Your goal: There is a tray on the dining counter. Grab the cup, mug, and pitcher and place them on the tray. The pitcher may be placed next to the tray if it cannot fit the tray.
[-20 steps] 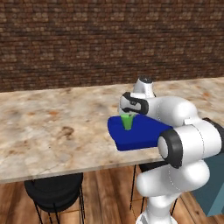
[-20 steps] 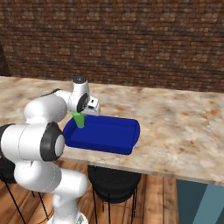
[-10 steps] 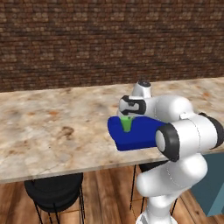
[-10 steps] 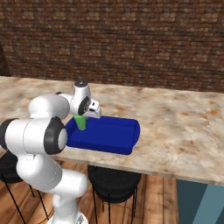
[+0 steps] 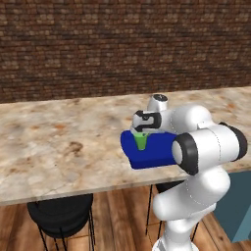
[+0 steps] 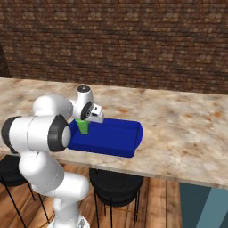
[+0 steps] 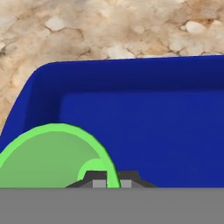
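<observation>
Worktop (image 5: 59, 142): long beige marble slab, brick wall behind; black stools (image 5: 61, 215) underneath.
Tray (image 6: 113, 138): blue, low rim, lying flat near the worktop's front edge.
Arm: reaches down over the tray's end nearest the robot.
Gripper (image 5: 142, 131): fingers (image 7: 99, 179) pinched nearly together on the cup's rim wall, one tip inside, one outside, as the hand view shows.
Cup (image 5: 141, 142): green, upright, over the tray floor near its corner; cannot tell whether its base touches the tray or hangs just above.
Handling (judgement): cup looks light, rigid, smooth-walled; the taper may let it slip or swing in a rim pinch. A hold on the rim wall suits it, keeping the axis vertical.
Release (judgement): open the fingers only once the base sits flat, or it may tip against the tray rim.
</observation>
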